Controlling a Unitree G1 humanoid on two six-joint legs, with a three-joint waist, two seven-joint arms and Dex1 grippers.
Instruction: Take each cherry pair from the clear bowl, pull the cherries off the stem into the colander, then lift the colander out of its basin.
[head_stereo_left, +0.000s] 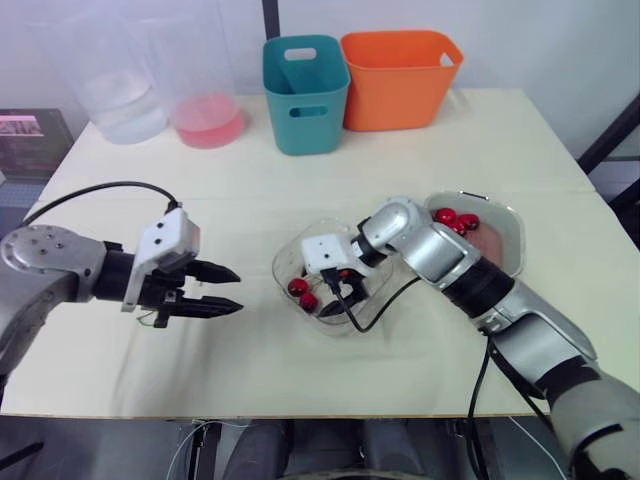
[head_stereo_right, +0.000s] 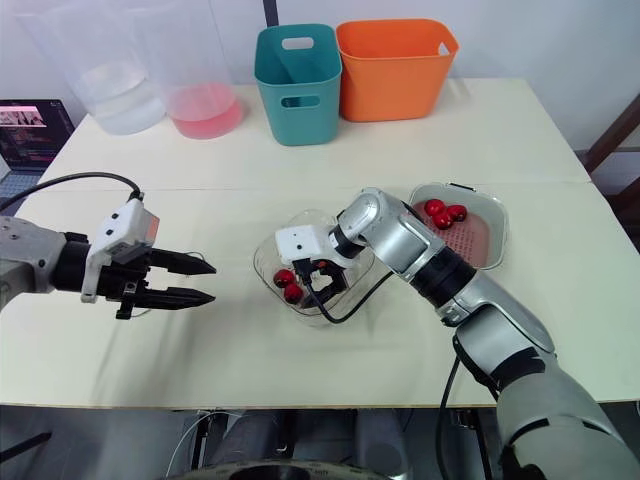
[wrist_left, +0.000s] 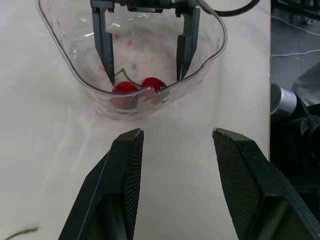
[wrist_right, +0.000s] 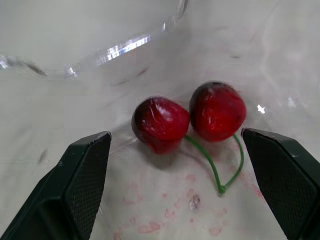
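Hovered open over 1 cherry pair (head_stereo_left: 302, 292) in the clear bowl (head_stereo_left: 285, 258).
Saw from the head the right gripper (head_stereo_left: 343, 290) spread wide inside the bowl beside the pair, the left gripper (head_stereo_left: 238, 291) also open, empty, nearby, the colander (head_stereo_left: 500, 240) further right. Saw from the left wrist the pair against the near wall. Saw from the right wrist 2 fruits touching, joined by a thin stem (wrist_right: 212, 172). Judged light, slippery, easily bruised; best pinched gently around 1 fruit.

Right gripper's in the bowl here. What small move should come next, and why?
Probably lower the right gripper and close on the cherry pair: its open fingers straddle both cherries in the clear bowl without touching them.
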